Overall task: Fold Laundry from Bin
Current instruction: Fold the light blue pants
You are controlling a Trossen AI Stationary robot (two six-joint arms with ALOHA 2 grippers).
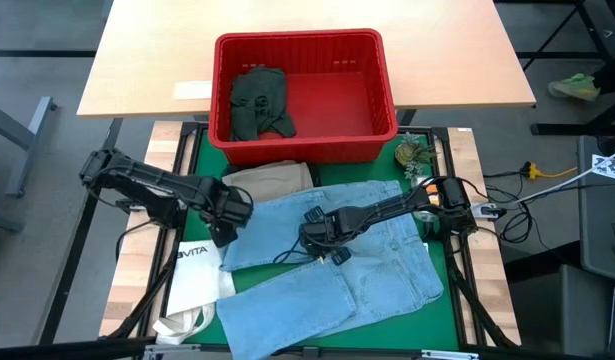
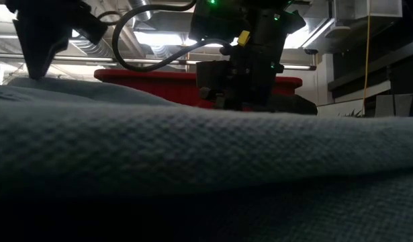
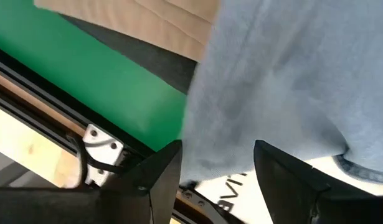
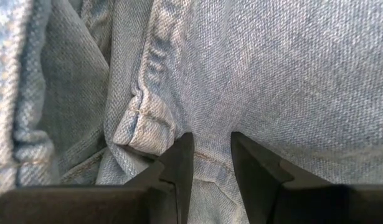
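The left gripper (image 1: 225, 232) stands spread at the left edge of the light blue jeans (image 1: 337, 270); in the left wrist view its two fingers (image 3: 163, 174) are apart with the denim edge lying between them, not pinched. The right gripper (image 1: 322, 243) sits on the middle of the jeans, its fingers (image 4: 179, 158) parted a little and pressed down on the denim beside a thick seam; a narrow ridge of cloth runs into the gap, but I cannot tell whether it is pinched.

The jeans lie spread flat on the green mat (image 1: 202, 155), in front of the bin (image 1: 305, 145). A tan garment (image 1: 269, 178) lies between the jeans and the bin, partly under the jeans. A dark green piece (image 1: 259, 102) lies inside the bin, at its left side. A white tote (image 1: 194, 275) lies left of the jeans, just under the left gripper.
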